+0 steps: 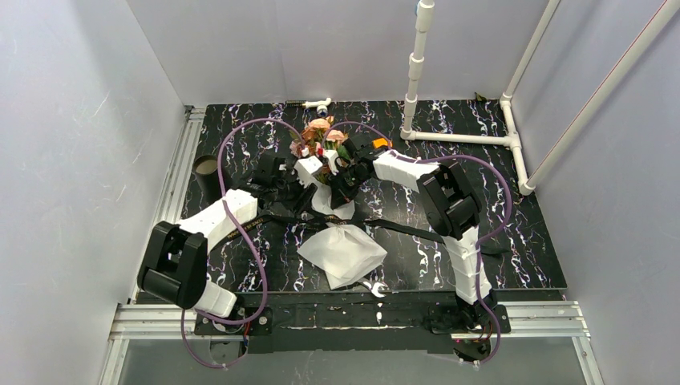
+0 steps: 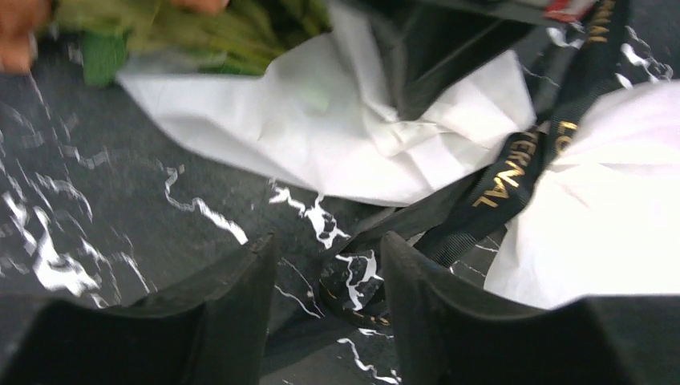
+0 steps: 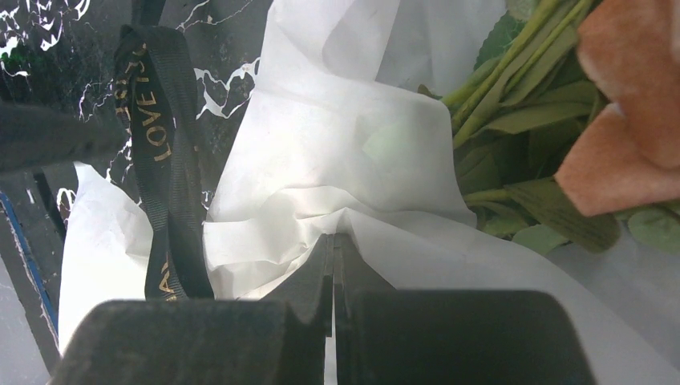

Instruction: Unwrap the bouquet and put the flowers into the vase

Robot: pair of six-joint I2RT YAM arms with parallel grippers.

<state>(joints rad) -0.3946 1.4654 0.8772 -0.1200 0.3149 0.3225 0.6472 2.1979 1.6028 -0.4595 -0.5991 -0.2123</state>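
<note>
The right fingers (image 3: 309, 281) clench the white translucent paper wrap (image 3: 337, 144); the left fingers (image 2: 240, 289) stand parted. Pulling hard could tear it.

The left arm (image 1: 216, 215) and the right arm (image 1: 469, 269) share one build: white, boxy link covers set between blocky black joint housings. A thin purple cable (image 1: 220, 160) runs in loops along each arm, up from a black base (image 1: 451, 321). An orange tab (image 1: 381, 143) marks the right wrist. The left gripper (image 2: 329, 241) has two thick matte-black fingers with bevelled, wedge-shaped tips. The right gripper (image 3: 333, 241) has the same black wedge fingers on a black rectangular body.
</note>
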